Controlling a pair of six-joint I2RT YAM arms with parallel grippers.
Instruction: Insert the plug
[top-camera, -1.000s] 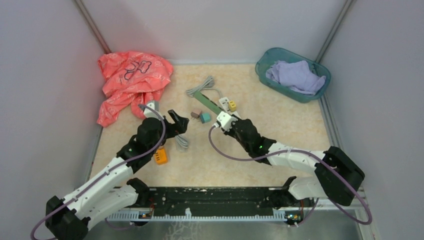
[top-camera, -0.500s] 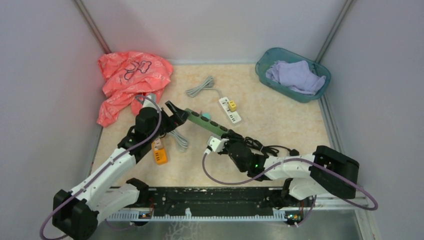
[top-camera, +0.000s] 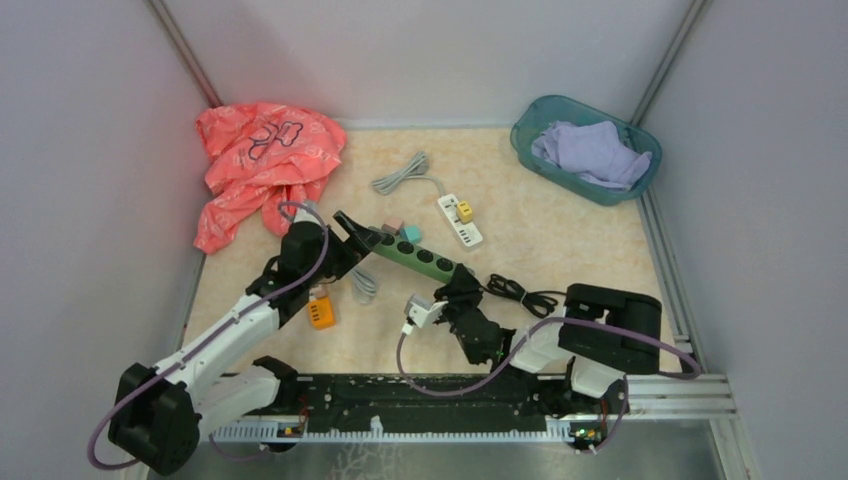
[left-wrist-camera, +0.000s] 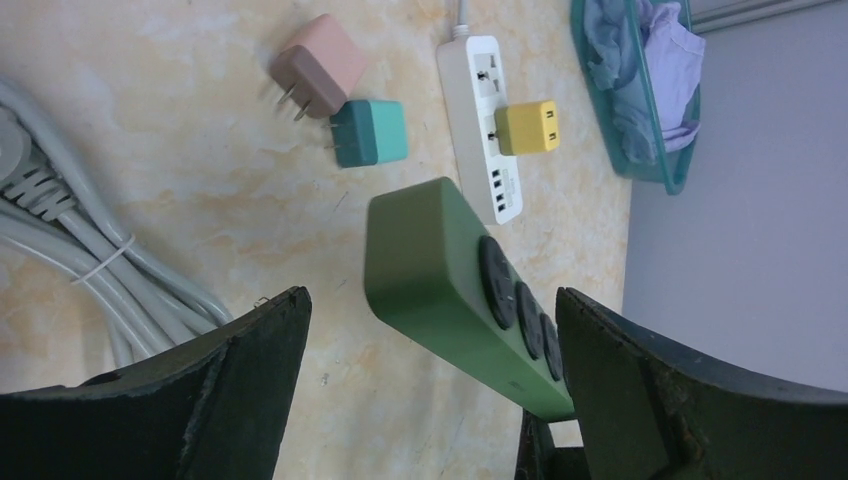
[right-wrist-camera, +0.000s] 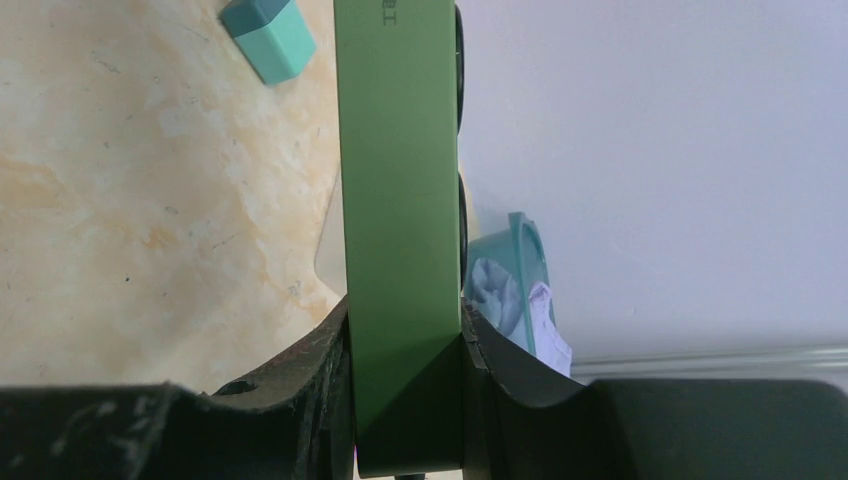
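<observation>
while the right claw (top-camera: 458, 280) clamps the green power strip (top-camera: 415, 250), the left claw (top-camera: 356, 240) gapes around its tip.

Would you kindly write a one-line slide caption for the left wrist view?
Open left gripper facing the end of the green power strip, a pink adapter and a teal adapter on the table.

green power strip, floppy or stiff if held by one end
Probably stiff: the green power strip juts straight from the right gripper clamping one end. Its smooth sides might pivot in the jaws. The trailing black cord looks floppy and could tug.
</observation>
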